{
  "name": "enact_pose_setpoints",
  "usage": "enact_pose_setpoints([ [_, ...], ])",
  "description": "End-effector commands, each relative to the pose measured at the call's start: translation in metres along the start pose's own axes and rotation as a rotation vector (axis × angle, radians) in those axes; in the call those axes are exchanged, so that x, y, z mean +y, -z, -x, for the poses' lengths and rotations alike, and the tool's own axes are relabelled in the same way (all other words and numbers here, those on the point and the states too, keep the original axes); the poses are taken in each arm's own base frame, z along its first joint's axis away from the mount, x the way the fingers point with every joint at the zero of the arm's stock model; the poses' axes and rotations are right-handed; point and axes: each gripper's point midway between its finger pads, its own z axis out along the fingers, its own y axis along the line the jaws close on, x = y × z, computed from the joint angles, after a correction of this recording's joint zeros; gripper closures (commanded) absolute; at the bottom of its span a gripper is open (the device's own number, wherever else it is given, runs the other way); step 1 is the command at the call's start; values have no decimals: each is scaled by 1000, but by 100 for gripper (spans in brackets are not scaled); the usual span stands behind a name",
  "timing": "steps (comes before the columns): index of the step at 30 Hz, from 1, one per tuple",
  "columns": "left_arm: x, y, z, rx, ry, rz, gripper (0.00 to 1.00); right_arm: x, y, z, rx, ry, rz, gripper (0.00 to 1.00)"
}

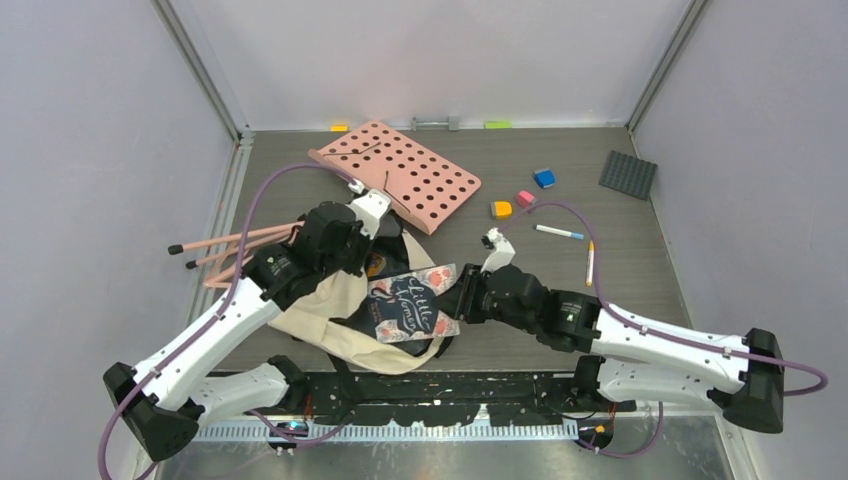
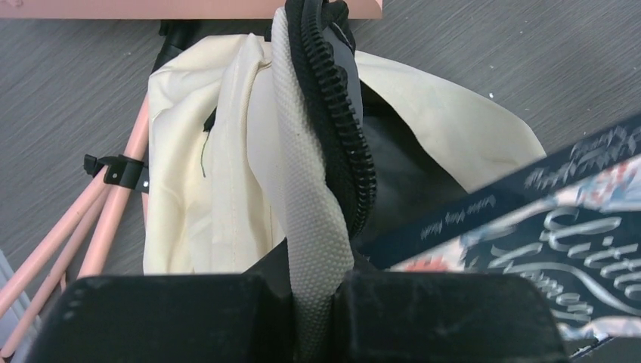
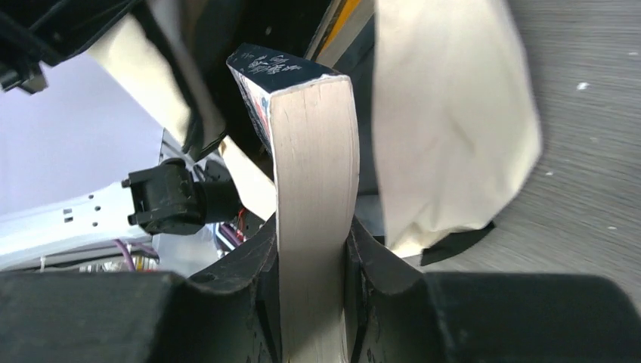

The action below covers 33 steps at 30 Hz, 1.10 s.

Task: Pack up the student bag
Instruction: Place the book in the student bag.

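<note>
**Both arms at the student bag, a book at its mouth**

The student bag (image 1: 335, 325) lies slumped on the dark worktop (image 1: 560, 160) near the front edge, between the two arms and just in front of the pink perforated board (image 1: 400, 170). Its cream fabric rests partly on some pink rods (image 1: 215, 245). The left gripper (image 2: 314, 291) is pinched tight on the bag's cream trim beside the black zipper (image 2: 344, 113), lifting that edge. The right gripper (image 3: 314, 261) is clamped narrowly on the page edge of a dark blue, flower-patterned book (image 1: 408, 305). The book is tilted, with its far end over the bag's dark opening.
</note>
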Motion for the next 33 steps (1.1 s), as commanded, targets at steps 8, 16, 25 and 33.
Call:
enact_pose_setpoints([
  [8, 3, 12, 46, -238, 11, 0, 100, 73, -34, 57, -260, -210, 134, 99],
  [16, 2, 20, 50, -295, 20, -10, 100, 96, -55, 72, -333, -317, 223, 99],
  [25, -3, 16, 48, -280, 14, -33, 100, 95, -102, 62, -339, -335, 168, 99],
  [33, -5, 15, 46, -278, 12, -45, 100, 58, -171, 19, -310, -399, 51, 98],
])
